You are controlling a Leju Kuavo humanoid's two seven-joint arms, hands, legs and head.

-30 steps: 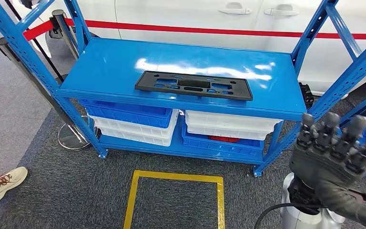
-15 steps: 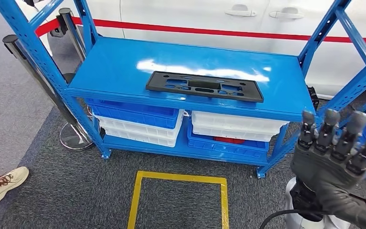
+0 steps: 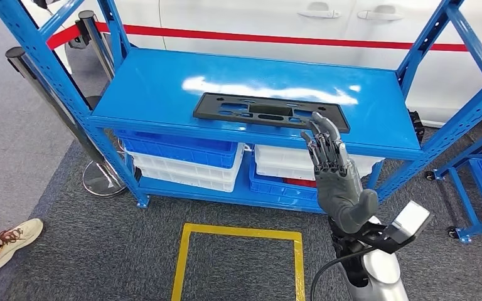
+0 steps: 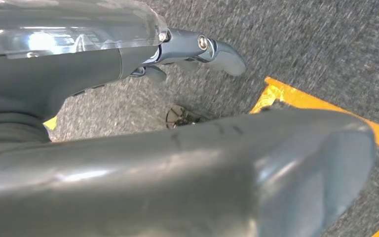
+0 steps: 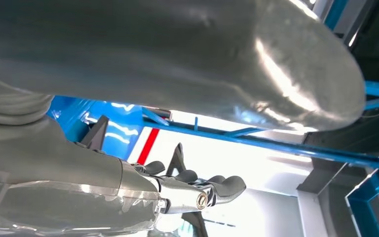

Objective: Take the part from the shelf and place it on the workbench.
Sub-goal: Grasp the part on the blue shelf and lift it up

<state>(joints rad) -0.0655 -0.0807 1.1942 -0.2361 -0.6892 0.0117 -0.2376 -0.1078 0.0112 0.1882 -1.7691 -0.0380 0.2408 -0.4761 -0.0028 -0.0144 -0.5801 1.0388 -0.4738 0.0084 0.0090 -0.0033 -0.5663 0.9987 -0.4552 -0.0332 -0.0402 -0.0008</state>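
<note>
A: What surface carries the part?
B: The part [image 3: 270, 112], a flat black plate with cut-outs, lies on the top deck of a blue steel shelf [image 3: 144, 94], toward its front edge.

A: What lies below and around?
B: Blue and white bins [image 3: 182, 160] are stacked on the lower deck. The floor is dark grey carpet [image 3: 81, 251] with a yellow taped square [image 3: 238, 234]. A white car [image 3: 257, 19] stands behind the shelf, with a red barrier belt in front of it; a chrome post [image 3: 50, 94] stands at the left, and a person's shoe [image 3: 9, 241] shows at the left edge.

A: Where is the right hand?
B: The right hand [image 3: 336, 172] is raised before the shelf's front edge, its fingers [image 3: 323, 135] extended and spread, grasping nothing, their tips close to the part's right end; contact cannot be told.

A: And the left hand?
B: The left hand [image 4: 177, 163] hangs over the carpet beside the yellow tape; its fingers [image 4: 212, 49] hold nothing, but whether they are released or clenched cannot be told.
</note>
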